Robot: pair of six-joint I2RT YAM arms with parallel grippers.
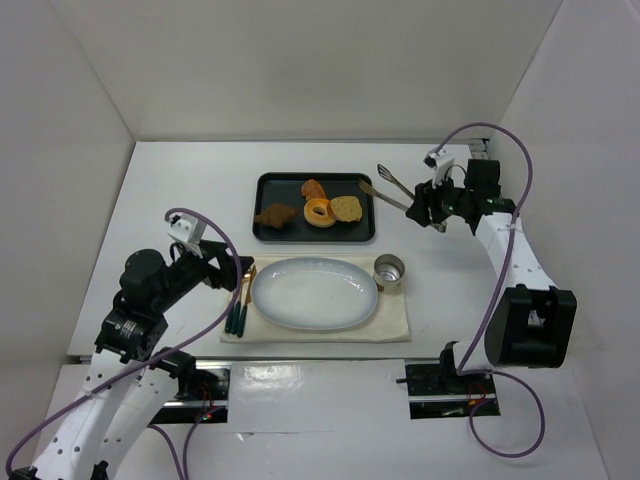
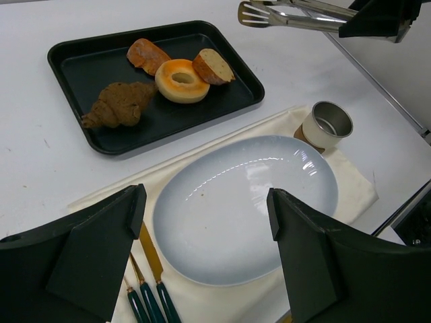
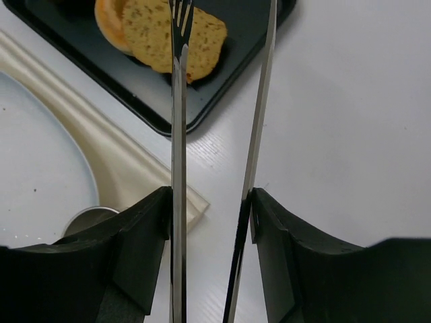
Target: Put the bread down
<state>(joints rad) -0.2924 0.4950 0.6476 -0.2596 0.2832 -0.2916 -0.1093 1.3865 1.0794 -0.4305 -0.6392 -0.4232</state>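
Bread (image 1: 346, 208) sits at the right end of the black tray (image 1: 280, 192), leaning on the orange doughnut (image 1: 319, 212), with a dark pastry (image 1: 275, 216) and a reddish roll (image 1: 313, 188) sharing the tray. My right fingers (image 3: 151, 222) are clamped on the tongs (image 3: 178, 134). The tong arms are spread, and one forked tip lines up over the slice in the wrist view; I can't tell how high. I'd call this the reach-in, pickup not yet made. Next I lower, straddle the slice and squeeze without shoving the doughnut, then carry to the white plate (image 1: 315, 293), which has nothing on it. The metal cup (image 1: 389, 270) beside it looks empty. My left fingers (image 2: 101, 249) are spread wide, holding nothing, off the plate's left end, by the tops of the cutlery.
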